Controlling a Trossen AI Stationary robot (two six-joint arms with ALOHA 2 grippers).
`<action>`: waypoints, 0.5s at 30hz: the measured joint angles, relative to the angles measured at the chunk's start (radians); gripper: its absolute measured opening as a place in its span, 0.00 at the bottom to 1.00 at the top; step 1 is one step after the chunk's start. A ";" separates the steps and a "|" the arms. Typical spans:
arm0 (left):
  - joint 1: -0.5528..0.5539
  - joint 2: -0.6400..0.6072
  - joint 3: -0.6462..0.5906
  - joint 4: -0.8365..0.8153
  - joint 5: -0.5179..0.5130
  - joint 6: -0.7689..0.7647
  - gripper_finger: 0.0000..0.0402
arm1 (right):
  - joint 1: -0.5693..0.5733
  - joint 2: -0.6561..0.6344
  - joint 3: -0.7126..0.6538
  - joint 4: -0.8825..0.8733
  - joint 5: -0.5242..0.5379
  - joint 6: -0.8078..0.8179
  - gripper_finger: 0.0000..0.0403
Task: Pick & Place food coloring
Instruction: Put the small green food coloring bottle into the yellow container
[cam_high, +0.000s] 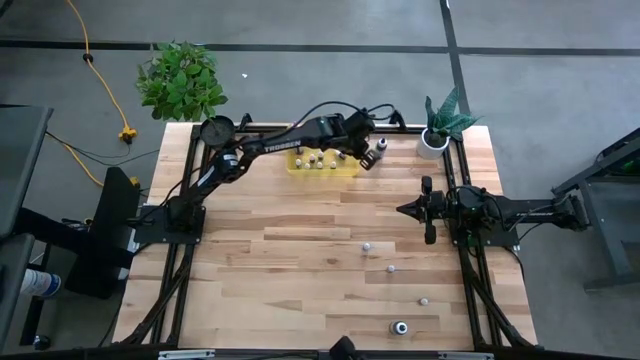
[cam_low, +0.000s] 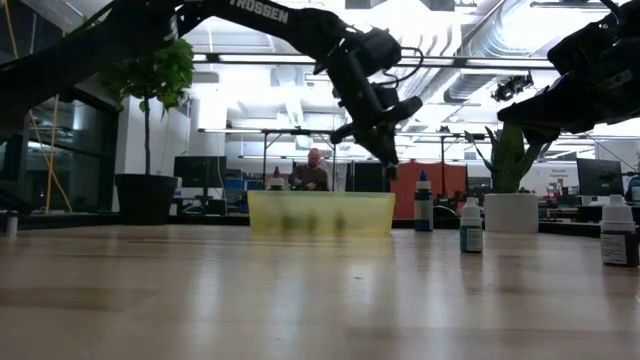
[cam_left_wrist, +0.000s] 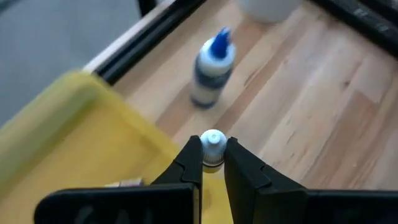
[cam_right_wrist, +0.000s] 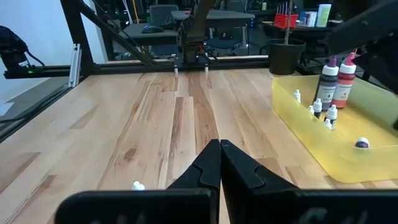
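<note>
A yellow see-through bin (cam_high: 322, 163) stands at the table's far middle, with several small food coloring bottles (cam_right_wrist: 328, 93) upright inside it. My left gripper (cam_left_wrist: 213, 163) hangs above the bin's right end (cam_low: 388, 158), shut on a tiny pale bottle with a whitish cap (cam_left_wrist: 212, 145). A blue-capped bottle (cam_left_wrist: 211, 70) stands on the wood just right of the bin. Several more small bottles (cam_high: 391, 268) are scattered over the table's near right part. My right gripper (cam_right_wrist: 219, 158) waits shut at the right, above the table. My left gripper pinches the tiny bottle between its two fingertips, just below the cap (cam_left_wrist: 214, 159). The cap sticks out past the fingertips. The fingers slant downward from the table's left side. The bottle is lifted clear, over the bin's right rim.
A small white plant pot (cam_high: 433, 141) stands at the far right corner. Black frame rails (cam_high: 190, 190) run along the table's left, right and far sides. Bare wood (cam_high: 280, 260) lies between the bin and the near edge. A person (cam_low: 313, 172) sits in the room behind.
</note>
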 joint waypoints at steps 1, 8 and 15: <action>0.003 -0.001 -0.001 -0.011 -0.010 -0.014 0.07 | 0.000 0.000 0.000 0.000 0.000 0.000 0.00; 0.006 -0.007 -0.001 -0.022 -0.071 -0.061 0.07 | 0.000 0.000 0.000 0.000 0.000 0.000 0.00; 0.003 -0.017 -0.102 0.040 -0.154 -0.176 0.07 | 0.000 0.000 0.000 0.000 0.000 0.000 0.00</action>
